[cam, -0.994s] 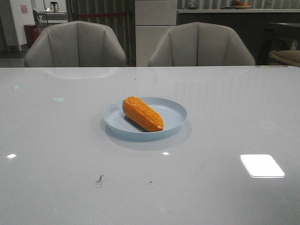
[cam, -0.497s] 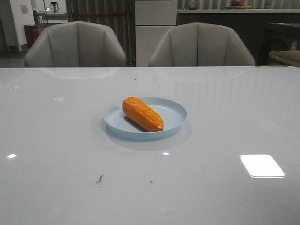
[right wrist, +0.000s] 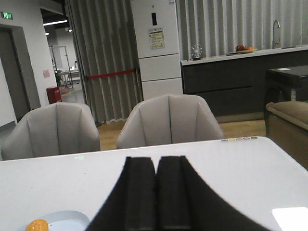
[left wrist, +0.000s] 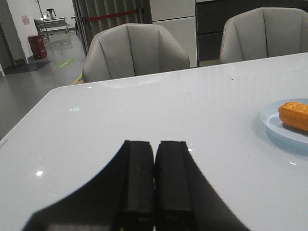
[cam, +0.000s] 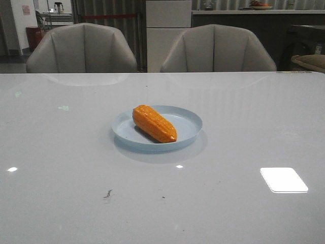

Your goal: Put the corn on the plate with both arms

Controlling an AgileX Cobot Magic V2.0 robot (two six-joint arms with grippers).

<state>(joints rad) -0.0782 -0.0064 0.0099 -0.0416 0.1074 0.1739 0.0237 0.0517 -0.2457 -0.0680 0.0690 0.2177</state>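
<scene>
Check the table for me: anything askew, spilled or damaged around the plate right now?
Nothing stands out. The corn lies inside the plate, angled across it, within the rim. Both grippers, left and right, sit with jaws shut and empty. Only small dark specks mark the table.

Glossy white table (cam: 244, 122), on which the pale-blue plate (cam: 190, 124) stood near the centre, with a small dark speck (cam: 107, 193) lying toward the near edge, left of centre.
</scene>
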